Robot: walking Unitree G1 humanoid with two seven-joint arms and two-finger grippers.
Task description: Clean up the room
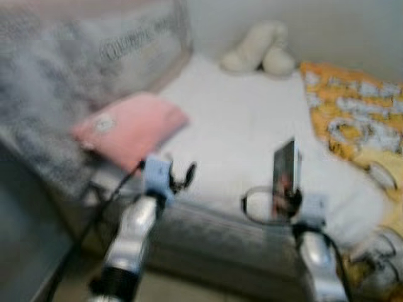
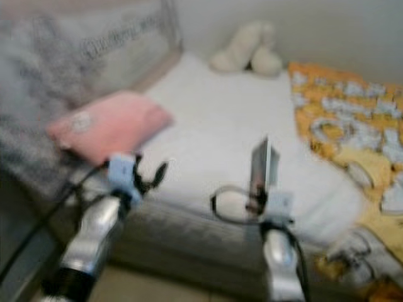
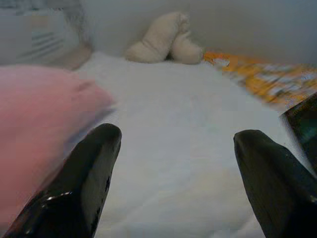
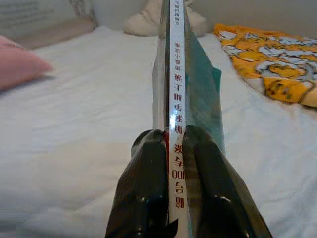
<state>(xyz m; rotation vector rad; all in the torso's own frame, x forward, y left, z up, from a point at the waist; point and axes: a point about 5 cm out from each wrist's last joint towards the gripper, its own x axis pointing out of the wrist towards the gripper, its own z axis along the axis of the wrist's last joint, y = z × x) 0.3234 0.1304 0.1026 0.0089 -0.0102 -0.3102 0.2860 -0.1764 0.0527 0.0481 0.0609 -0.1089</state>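
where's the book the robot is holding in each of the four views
Left eye view: the book stands upright at lower centre-right, in the right gripper.
Right eye view: the book is at lower centre, over the white bed.
Left wrist view: a dark corner at the right edge, probably the book.
Right wrist view: its spine runs up the centre.
Shared landmark: the cream plush toy.

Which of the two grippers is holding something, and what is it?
The right gripper is clamped on a thin book held upright over the white bed. The left gripper is open and empty, beside the pink pillow.
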